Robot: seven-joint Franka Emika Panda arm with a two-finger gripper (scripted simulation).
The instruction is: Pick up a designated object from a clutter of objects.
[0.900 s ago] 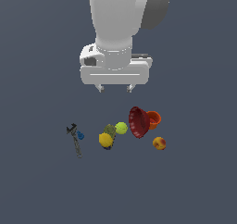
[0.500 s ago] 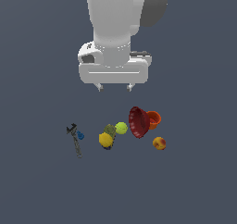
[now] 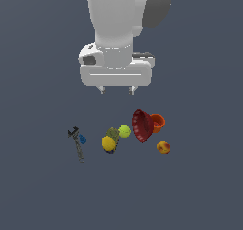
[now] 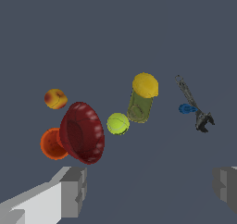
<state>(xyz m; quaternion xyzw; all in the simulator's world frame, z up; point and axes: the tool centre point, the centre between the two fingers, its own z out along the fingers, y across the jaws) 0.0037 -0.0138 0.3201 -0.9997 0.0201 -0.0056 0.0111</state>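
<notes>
From my remote station, the pick is not yet begun: the gripper [image 3: 116,90] hangs well above the clutter with its jaws spread wide and nothing between them, and no object is lifted. The whole approach, the descent, the grasp and the lift are left, as I judge it.

Reading the exterior view from its left, a grey wrench [image 3: 76,142] lies apart from the rest, a small blue bit [image 3: 82,139] touching its shaft. Near the middle sits a yellow ball [image 3: 108,143], and just behind it, partly hidden, the can [image 3: 113,132] I am after; a green tennis ball [image 3: 124,131] rests just beside it on the exterior view's right. Further right, a dark red bowl [image 3: 142,125] stands tipped on its edge with an orange cup [image 3: 157,123] close behind it, and an orange-red fruit [image 3: 163,147] lies alone nearer the camera.

In the wrist view the can [image 4: 140,106] shows as a rounded rectangular box shape, its olive-green flat face with a ring mark toward the camera and the yellow ball [image 4: 145,85] against one end. I see no dark blue on it here. It looks small and smooth; hemmed by two balls, I judge it an awkward grasp.
</notes>
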